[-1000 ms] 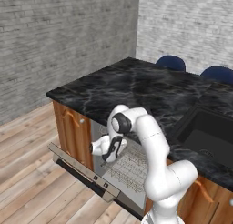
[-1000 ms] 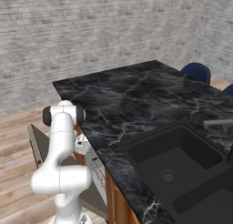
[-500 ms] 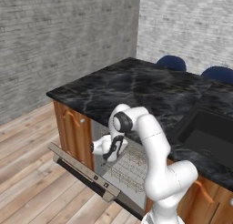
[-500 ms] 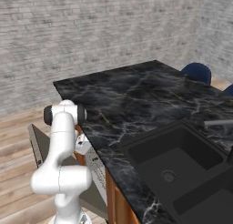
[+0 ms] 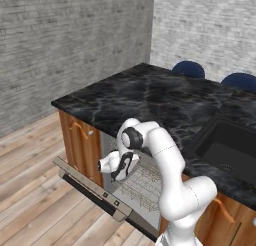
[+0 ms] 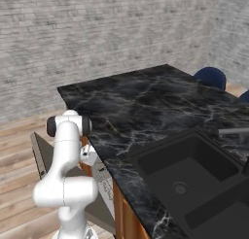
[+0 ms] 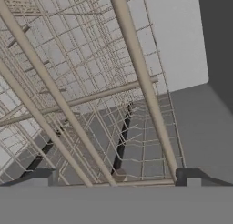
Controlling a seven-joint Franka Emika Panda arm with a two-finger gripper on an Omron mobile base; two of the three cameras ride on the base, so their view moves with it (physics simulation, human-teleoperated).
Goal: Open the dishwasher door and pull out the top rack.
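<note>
Flat, even rendered lighting with no glare and only faint shadows under the counter [image 5: 150,97], base views soft and low-res, hand view sharp on the wire grid [image 7: 91,95] with no edge distortion.

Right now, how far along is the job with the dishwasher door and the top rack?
The dishwasher door already hangs open, folded down toward the floor. The top rack sits still inside the dishwasher. The gripper is open right at the rack's wire grid, its fingertips straddling a front wire without clamping it. The whole pull of the rack still remains.
</note>
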